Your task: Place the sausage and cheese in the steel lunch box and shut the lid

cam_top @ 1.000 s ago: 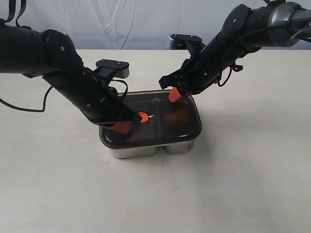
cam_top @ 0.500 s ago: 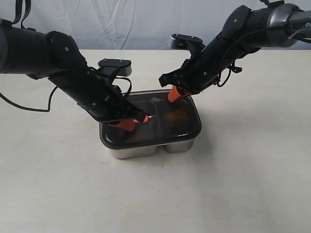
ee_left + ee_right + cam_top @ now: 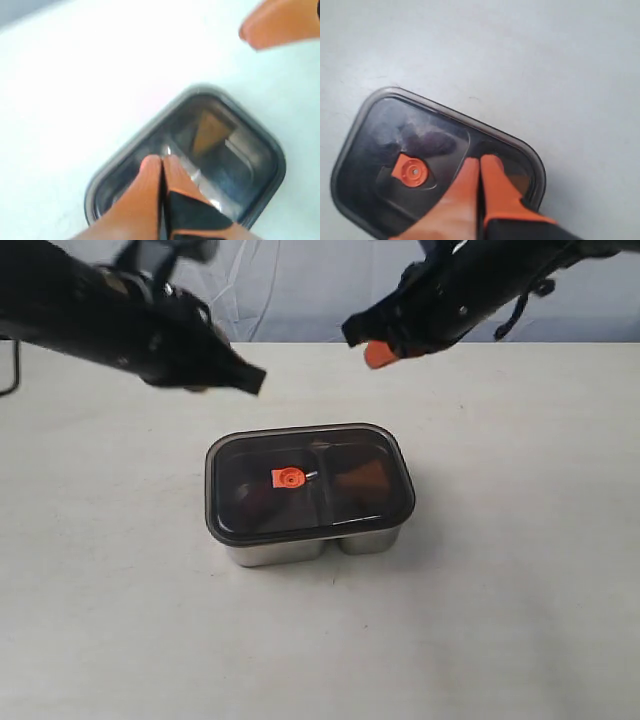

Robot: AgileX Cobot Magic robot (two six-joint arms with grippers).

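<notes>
Exterior view: steel lunch box [image 3: 285, 552] on the table [image 3: 520, 590], smoky lid [image 3: 232, 462] seated on it with the orange valve tab [image 3: 287, 478] uppermost, cheese [image 3: 362, 478] and darker sausage [image 3: 255, 504] showing through. The box lies below and between the left gripper [image 3: 250, 380] and right gripper [image 3: 377, 353], apart from both. Left wrist view: orange fingers [image 3: 150, 176] pressed together on nothing, the lidded box beneath their tips, the cheese wedge just beyond them, the right gripper's orange fingertip [image 3: 280, 22] farther off. Right wrist view: fingers [image 3: 492, 186] likewise pressed together and empty, the lid beneath them, its valve tab beside the tips.
</notes>
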